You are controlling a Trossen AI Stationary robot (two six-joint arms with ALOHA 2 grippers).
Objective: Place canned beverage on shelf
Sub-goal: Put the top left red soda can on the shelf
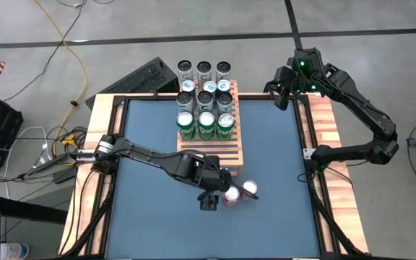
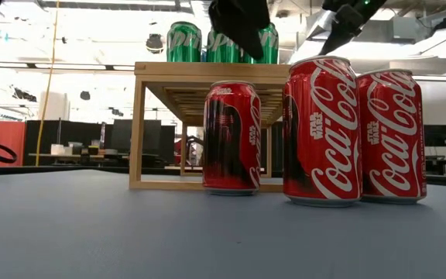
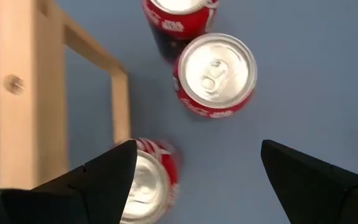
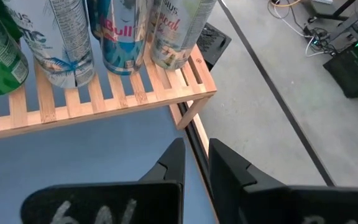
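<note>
Left gripper (image 1: pixel 208 204), fingers spread and empty, hung above 3 red aluminium cola cans (image 2: pixel 321 130) beside the slatted light-brown wooden shelf (image 1: pixel 231 154) — descending off-centre, it risked toppling a neighbouring can.

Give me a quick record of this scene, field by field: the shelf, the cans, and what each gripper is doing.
shelf: wooden slatted shelf on the blue table, front rows bare
cans on shelf: three green cans in front, smaller cans behind them
cans on table: three red cola cans, upright, just in front of the shelf
left gripper: open, above the red cans, holding nothing
right gripper: slightly open, empty, waiting by the table's far right corner
task status: red cans not yet on the shelf
</note>
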